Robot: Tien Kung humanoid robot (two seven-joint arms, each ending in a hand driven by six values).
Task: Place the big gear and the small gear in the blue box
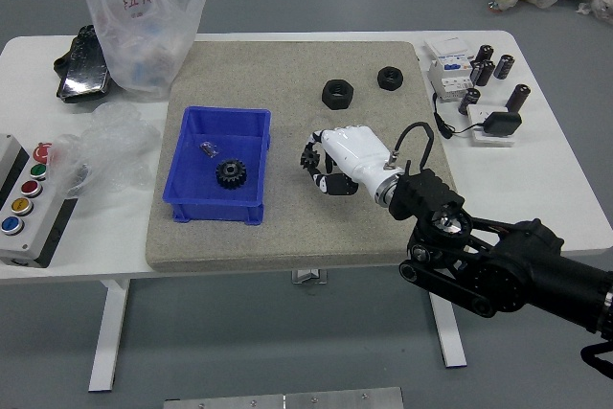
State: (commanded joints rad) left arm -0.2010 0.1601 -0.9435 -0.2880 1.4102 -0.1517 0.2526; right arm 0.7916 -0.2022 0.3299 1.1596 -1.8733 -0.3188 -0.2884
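In the head view, the right hand (pixel 356 156) is closed on the small gear (pixel 309 156), gripping it at its fingertips above the beige mat (pixel 287 237), near and to the right of the blue box (pixel 215 211). The big gear (pixel 231 174) lies inside that box, toward its near side. Two black rings (pixel 337 94) sit farther back on the mat.

The blue box (pixel 179 189), open-topped, sits upright on the beige mat (pixel 287 237), near its left edge. The black, toothed big gear (pixel 231 174) lies inside, toward the box's near right corner. The dark small gear (pixel 309 157), partly hidden, is held just beyond the box's right edge.
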